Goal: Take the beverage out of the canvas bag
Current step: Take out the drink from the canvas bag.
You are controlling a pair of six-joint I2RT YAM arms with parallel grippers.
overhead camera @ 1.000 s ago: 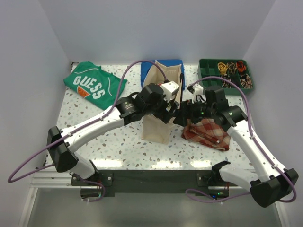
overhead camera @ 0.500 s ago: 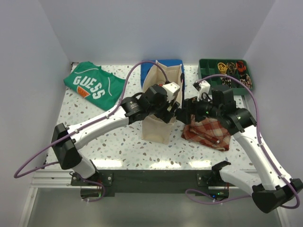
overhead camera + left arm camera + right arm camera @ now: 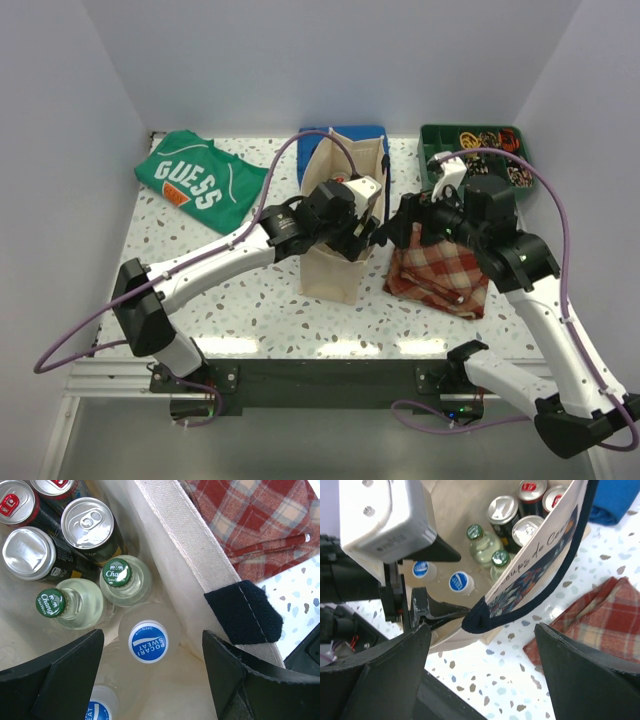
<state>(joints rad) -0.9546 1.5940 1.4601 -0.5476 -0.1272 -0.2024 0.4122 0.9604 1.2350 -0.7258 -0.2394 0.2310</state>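
A: Whereabouts of the canvas bag (image 3: 330, 272)?
B: Upright mid-table, mouth open, with a navy handle (image 3: 476, 622) drooping off its right wall.
A: Inside it?
B: Packed with drinks. Nearest the right wall, a white Pocari bottle (image 3: 148, 641), blue cap reading "POCARI SWEAT", and a second like it just beside. Next to those, two clear Chang bottles (image 3: 116, 573), green caps marked "Chang". Deeper in, silver-topped cans (image 3: 90, 522) and two red-topped cans (image 3: 15, 501), no legible brand.
A: And the left gripper (image 3: 152, 636)?
B: Hovering over the bag's mouth, spread wide, straddling the Pocari bottle. Holding nothing.
A: The right gripper (image 3: 482, 628)?
B: Just off the bag's right wall, gaping too and empty. Handle loop between the fingers; contact impossible to judge.
A: Any other writing?
B: Script on the bag's printed side, roughly "oups de Co", rest cut off. "GUESS" in white on the green T-shirt (image 3: 200, 182) left of the bag.
A: Anything else nearby?
B: Red plaid cloth (image 3: 440, 272) right of the bag, blue cloth (image 3: 368, 137) behind it, green tray (image 3: 424, 150) of small bits further right.
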